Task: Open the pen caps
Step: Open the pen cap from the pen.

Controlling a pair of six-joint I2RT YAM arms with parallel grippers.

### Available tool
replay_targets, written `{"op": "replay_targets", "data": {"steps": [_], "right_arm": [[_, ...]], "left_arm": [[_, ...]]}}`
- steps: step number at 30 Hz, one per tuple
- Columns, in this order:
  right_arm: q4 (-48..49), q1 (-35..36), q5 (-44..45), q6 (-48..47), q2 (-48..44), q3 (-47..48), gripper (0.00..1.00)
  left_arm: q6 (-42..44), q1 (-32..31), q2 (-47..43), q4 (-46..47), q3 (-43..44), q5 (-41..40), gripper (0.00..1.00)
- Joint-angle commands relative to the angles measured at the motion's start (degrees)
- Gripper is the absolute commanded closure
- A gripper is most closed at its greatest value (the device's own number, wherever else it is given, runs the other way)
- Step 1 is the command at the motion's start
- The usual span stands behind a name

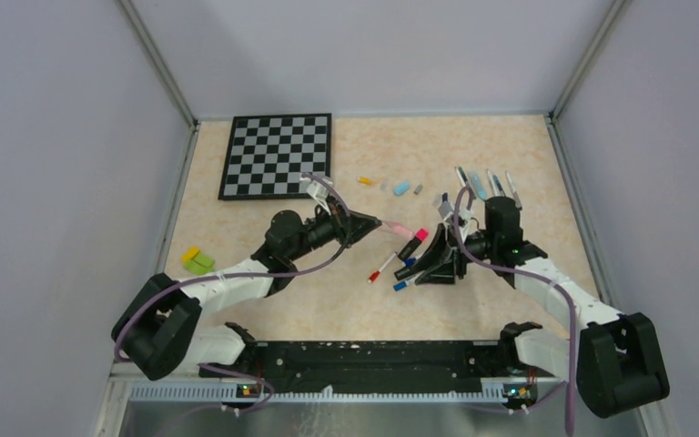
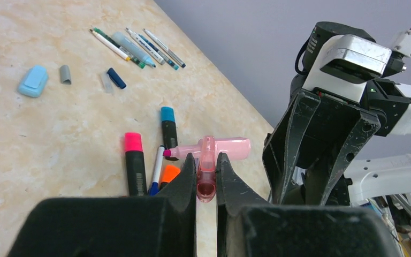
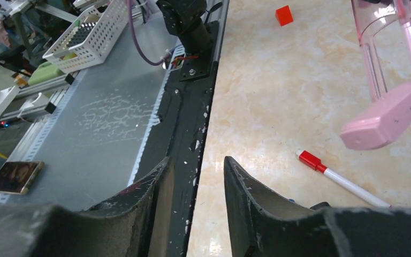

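Left wrist view: the left gripper [image 2: 206, 160] pinches narrowly on a pink pen [image 2: 230, 148] piece, held above the table [image 2: 43, 139]. Beyond it, the right gripper [image 3: 195, 163] stands part open and empty. It would do best to grasp the pink end [image 3: 388, 118] squarely; whether that end is the cap is unclear.

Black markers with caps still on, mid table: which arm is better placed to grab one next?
Right, I'd judge. The right gripper is open and empty, close beside the black markers. The left gripper is shut on a pink highlighter piece, so it is busy.
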Motion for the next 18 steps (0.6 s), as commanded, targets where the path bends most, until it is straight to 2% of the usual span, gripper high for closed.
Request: {"op": "replay_targets", "data": {"steps": [1,2,5,6,8,10,14,18], "right_arm": [[0.7,1.1,3.7,-3.0,0.3,2.2,0.61],[-1.2,1.0,6.4,-4.3,0.4,3.1,0.63],[-17.5,0.1,10.7,-19.3,1.1,8.4,0.76],[-19.7,0.0,12.3,-21.9,1.3,9.2,0.82],[-19.1,0.0,16.1,-22.3,1.2,9.1,0.93],[-17.0,-0.1,18.7,-21.0,1.0,8.7,1.00],[-15.9,0.1,18.4,-20.8,2.2,10.0,1.00],[-19.7,1.9,16.6,-24.1,4.5,13.4,1.00]], "left_arm": [[0.1,-0.1,1.8,3.5,2.9,4.4,1.00],[0.0,-0.1,2.1,3.6,3.1,4.9,1.00],[0.7,-0.1,1.6,2.7,3.3,6.0,1.00],[0.9,-0.2,1.3,2.2,3.3,6.3,1.00],[1.2,-0.2,1.0,1.9,3.4,7.3,1.00],[1.0,-0.2,1.1,1.7,3.7,8.9,1.00],[-0.1,-0.1,1.9,1.8,3.9,10.9,1.00],[-0.4,-0.1,2.7,1.7,4.1,11.5,1.00]]}}
